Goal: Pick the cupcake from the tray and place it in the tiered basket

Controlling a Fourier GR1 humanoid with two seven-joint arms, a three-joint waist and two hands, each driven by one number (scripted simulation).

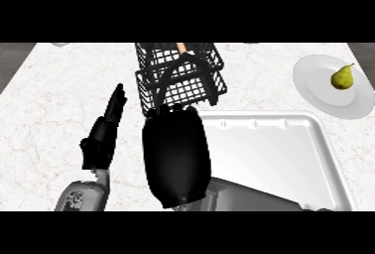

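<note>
Up at the top centre of the frame stands the tiered basket (180,74), its black wire tiers rising above the marble table (51,109). My right hand (174,158) fills the middle of the frame, back toward me, its tips reaching just to the basket's near lower edge. Below and right of it lies the white tray (285,149), and I see no cupcake on its bare surface. Nor can I see a cupcake under my hand; the back of the hand hides whatever the fingers (170,110) carry, so I cannot tell whether they are clamped on it or apart. A small orange-tan shape shows above the tiers, the wooden grip of the basket's handle.

My left hand (104,134) stands left of centre, fingers straight and together, pointing up the frame, holding nothing, resting beside the basket's left side.

What matters for the coming move, as I judge it: the basket lies straight ahead of my right hand, up the frame, touching or nearly so, and this hand is the one lined up with its opening. At the upper right a pear (342,77) sits on a plate (322,94), well apart.
</note>
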